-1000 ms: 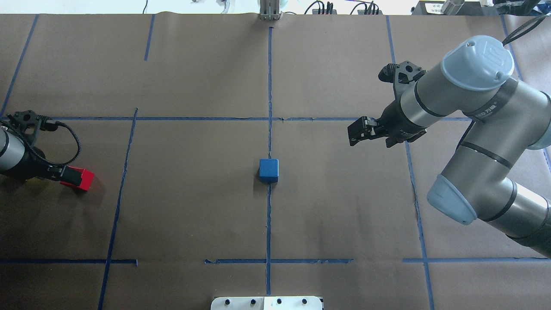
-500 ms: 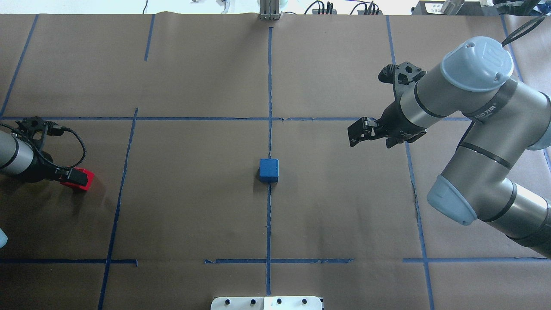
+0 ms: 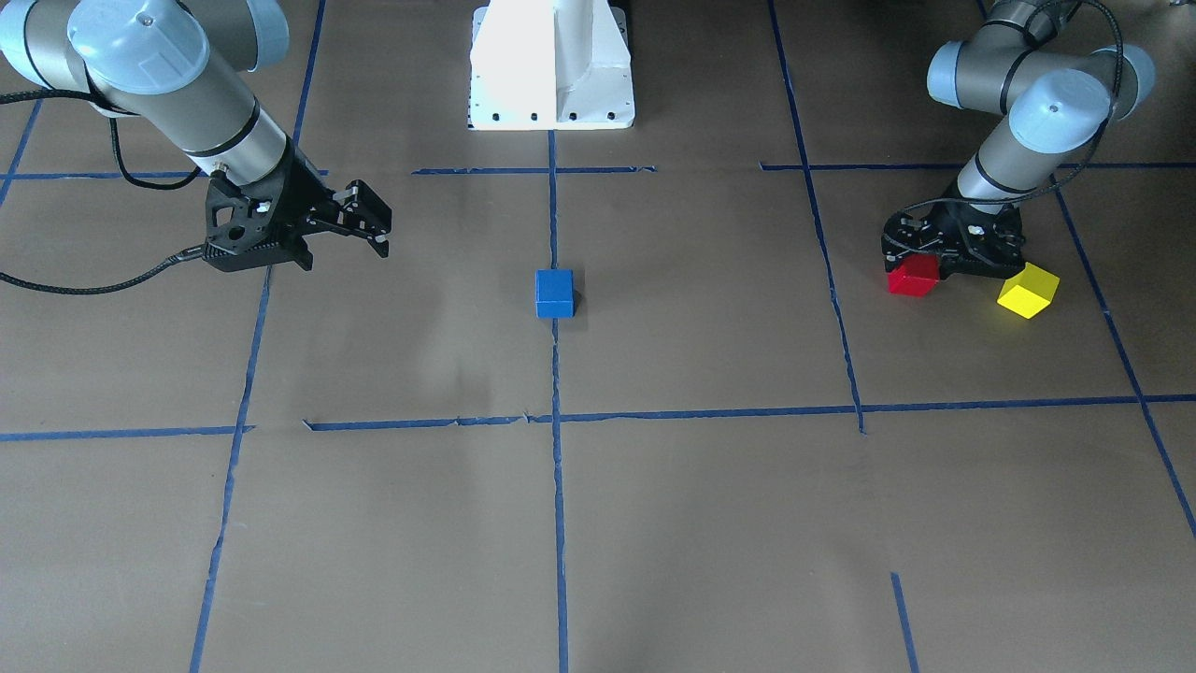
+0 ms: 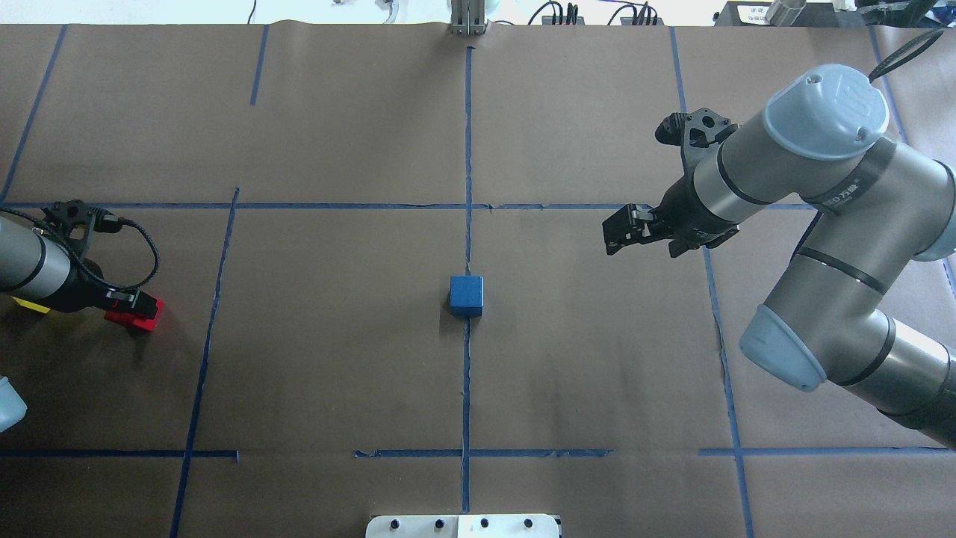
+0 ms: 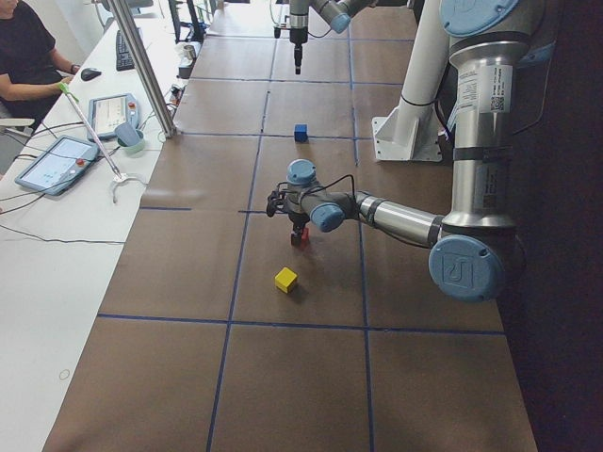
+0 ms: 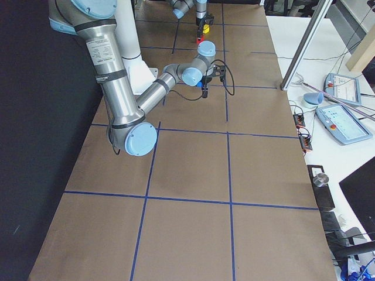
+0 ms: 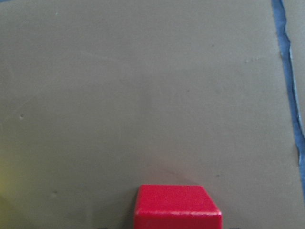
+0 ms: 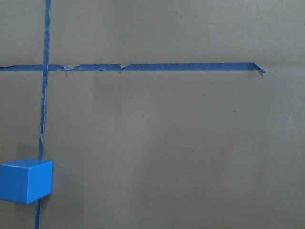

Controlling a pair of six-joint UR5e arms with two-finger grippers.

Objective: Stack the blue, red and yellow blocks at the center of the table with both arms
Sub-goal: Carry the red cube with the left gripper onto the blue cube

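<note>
Blue matte cube (image 3: 554, 293), small and sharp-edged, sits alone at the middle of the bench (image 3: 710, 523), squarely on the long centre line of blue tape (image 3: 558, 486). The silver-grey tubular left arm (image 3: 1014, 140), capped in pale blue at the joints, bends steeply down near the bench's left end, and its black left claw (image 4: 133, 305) points straight down over the small red matte cube (image 3: 913, 278), which rests on the surface. The wrist view shows that cube low and centred, but I cannot tell whether the fingers press on it. A bright yellow matte cube (image 3: 1028, 291) of equal size lies just beside the claw's other flank, apart from the red one. The matching right arm (image 3: 187, 93) hangs above the bench, well apart from the blue cube, its black right claw (image 3: 377, 224) spread and holding nothing. Brown paper covers the bench, marked off by blue tape into rectangles; a white boxy pedestal (image 3: 551, 65) stands at its edge.
</note>
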